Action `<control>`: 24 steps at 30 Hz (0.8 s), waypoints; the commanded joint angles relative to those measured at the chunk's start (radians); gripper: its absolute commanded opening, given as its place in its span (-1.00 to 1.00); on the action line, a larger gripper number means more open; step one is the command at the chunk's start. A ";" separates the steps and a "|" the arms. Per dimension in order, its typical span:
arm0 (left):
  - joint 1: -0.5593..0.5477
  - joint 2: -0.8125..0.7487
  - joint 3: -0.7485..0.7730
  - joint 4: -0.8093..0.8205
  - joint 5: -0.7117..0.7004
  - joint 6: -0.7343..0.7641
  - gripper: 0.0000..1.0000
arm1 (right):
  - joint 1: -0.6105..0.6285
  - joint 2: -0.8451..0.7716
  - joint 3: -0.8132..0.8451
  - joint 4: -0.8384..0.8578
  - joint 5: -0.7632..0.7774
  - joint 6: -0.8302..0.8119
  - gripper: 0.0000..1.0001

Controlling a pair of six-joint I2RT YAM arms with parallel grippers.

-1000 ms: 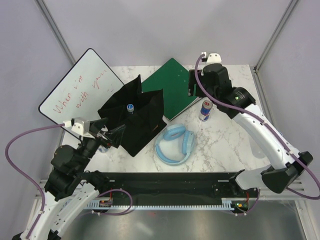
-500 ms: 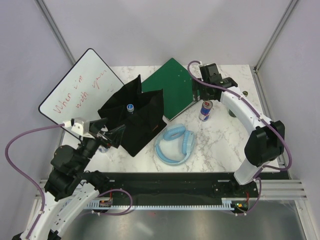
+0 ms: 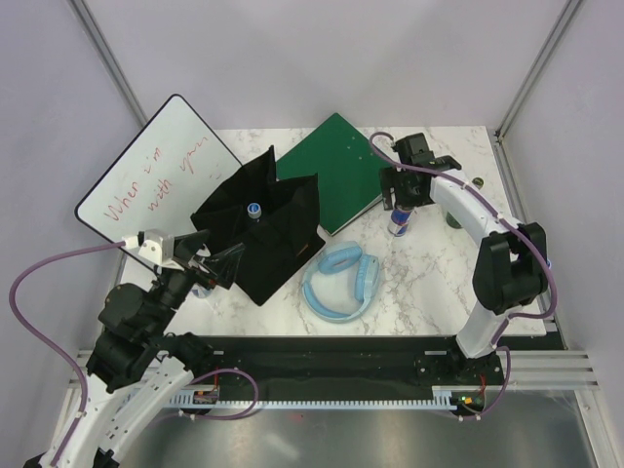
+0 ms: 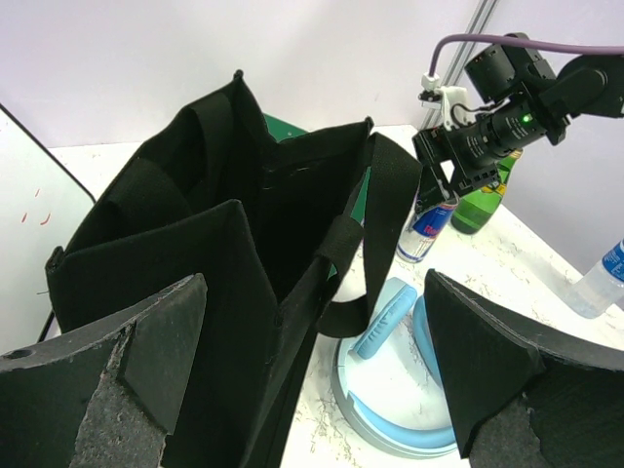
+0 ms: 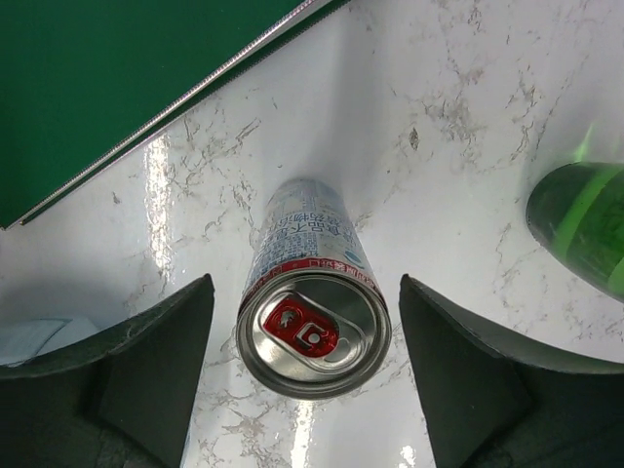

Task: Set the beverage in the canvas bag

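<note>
The beverage, a slim can (image 3: 399, 220) with a red tab, stands upright on the marble table just right of the green binder. My right gripper (image 3: 403, 192) is open directly above it. In the right wrist view the can (image 5: 314, 292) sits between the two fingers of the right gripper (image 5: 307, 366), with a gap on each side. The black canvas bag (image 3: 263, 229) stands open at the left centre. My left gripper (image 3: 211, 267) is open and empty at the bag's near-left side. In the left wrist view of the left gripper (image 4: 312, 390) the bag (image 4: 195, 253) fills the left, and the can (image 4: 426, 226) shows beyond it.
A clear bottle with a blue cap (image 3: 253, 209) stands inside the bag. Light blue headphones (image 3: 341, 281) lie in front of the can. A green bottle (image 5: 585, 224) stands right of the can. The green binder (image 3: 336, 175) and a whiteboard (image 3: 156, 175) lie at the back.
My right arm has folded in and come down from the back edge until its open gripper is straight over the can. The left arm and the bag have not moved.
</note>
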 commanded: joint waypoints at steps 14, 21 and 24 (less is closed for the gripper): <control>0.005 -0.012 -0.009 0.033 -0.012 0.020 1.00 | -0.023 0.023 -0.003 0.022 -0.026 -0.009 0.47; 0.005 -0.009 -0.009 0.034 -0.011 0.020 1.00 | -0.023 -0.022 0.002 0.010 -0.047 -0.007 -0.29; 0.005 -0.003 -0.010 0.034 -0.011 0.020 1.00 | -0.014 -0.058 0.060 -0.039 -0.067 -0.001 -0.79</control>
